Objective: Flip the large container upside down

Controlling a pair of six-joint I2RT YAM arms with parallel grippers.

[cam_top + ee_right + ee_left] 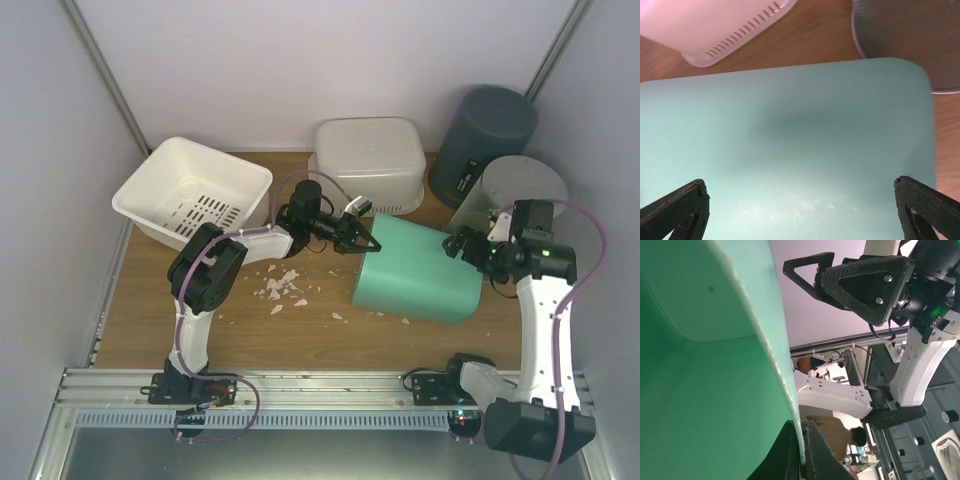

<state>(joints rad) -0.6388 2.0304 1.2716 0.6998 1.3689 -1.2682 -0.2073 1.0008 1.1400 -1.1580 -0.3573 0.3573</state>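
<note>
The large container [415, 270] is a mint-green tub lying tipped on its side in the middle of the table, its opening facing left and its base facing right. My left gripper [362, 240] is shut on the rim at the upper left; in the left wrist view the thin rim [790, 390] sits pinched between the two black fingers [822, 460]. My right gripper [463, 245] stands open just off the base. In the right wrist view the green side wall fills the frame between the wide-spread fingertips [680, 207].
A white slotted basket [190, 195] stands at the back left. An upturned white tub [368, 160] is behind the container. A dark grey cylinder [485, 130] and a light grey bin [515, 185] stand at the back right. White crumbs [283, 285] lie left of the container.
</note>
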